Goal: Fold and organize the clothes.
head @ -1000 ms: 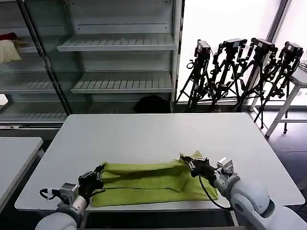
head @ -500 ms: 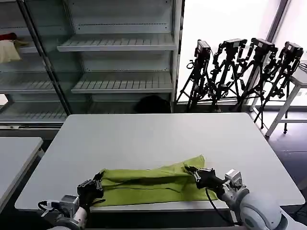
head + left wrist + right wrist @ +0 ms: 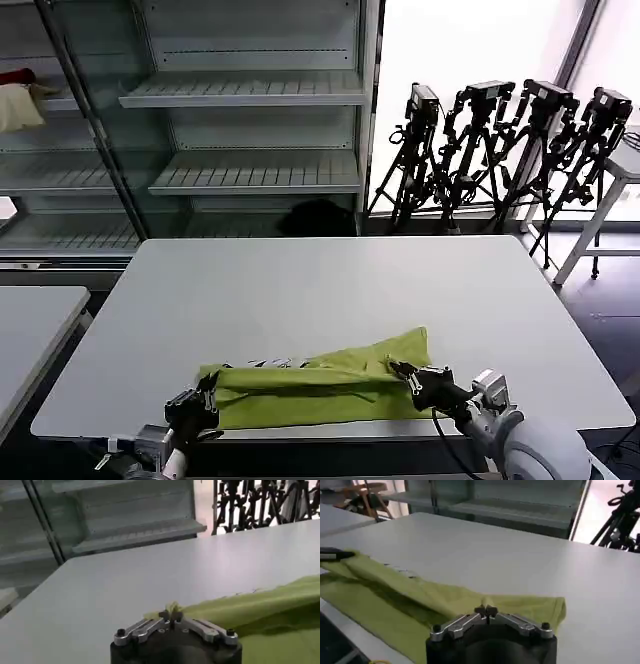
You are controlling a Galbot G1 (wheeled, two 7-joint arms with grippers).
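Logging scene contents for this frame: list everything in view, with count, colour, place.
T-shirt: 1, lime yellow-green, partly folded along the table's near edge, a bit of white print showing on its far side.
Table: 1, white-grey, centre, under the T-shirt.
Side tables: 2, white-grey, one at far left, one at far right.
Shelving: 1 unit, pale grey, behind the table.
Cloth bundle: 1, cream, on a shelf at upper left.
Tripods: several, black, by the window behind right.
Left gripper: 1, black and silver, shut on the T-shirt's left end.
Right gripper: 1, black and silver, shut on the T-shirt's right end.
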